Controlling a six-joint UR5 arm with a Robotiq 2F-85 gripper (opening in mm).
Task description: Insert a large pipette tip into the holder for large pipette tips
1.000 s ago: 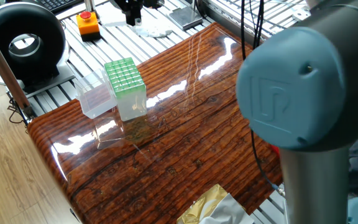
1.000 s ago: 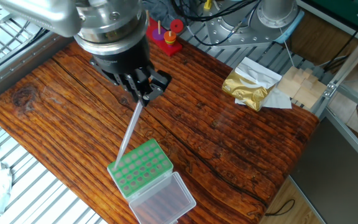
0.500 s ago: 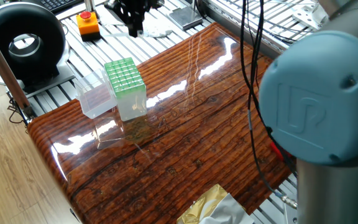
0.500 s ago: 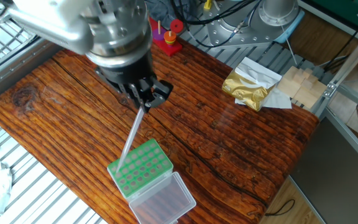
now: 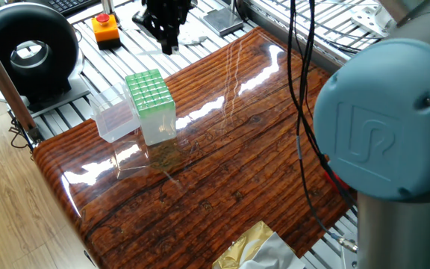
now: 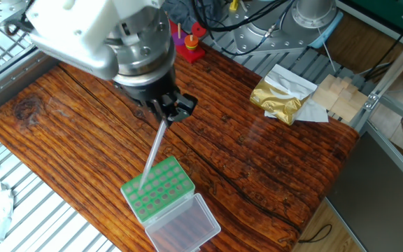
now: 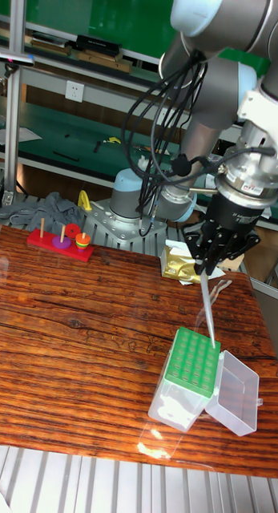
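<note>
Your black two-finger hand (image 6: 171, 112) grips the slender, whitish translucent pipette tip (image 6: 153, 151) by its wide end. It tapers downward, slightly tilted, its point over the clear box's green grid top (image 7: 195, 363), whose clear lid (image 7: 238, 402) hangs open on the glossy wooden tabletop (image 6: 257, 161).

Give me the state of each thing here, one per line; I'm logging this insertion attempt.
gripper: shut on the large pipette tip, above the table.
large pipette tip: held, point down near the green grid; whether it has entered a hole I cannot tell.
holder for large pipette tips: standing on the table, clear lid hinged open.
</note>
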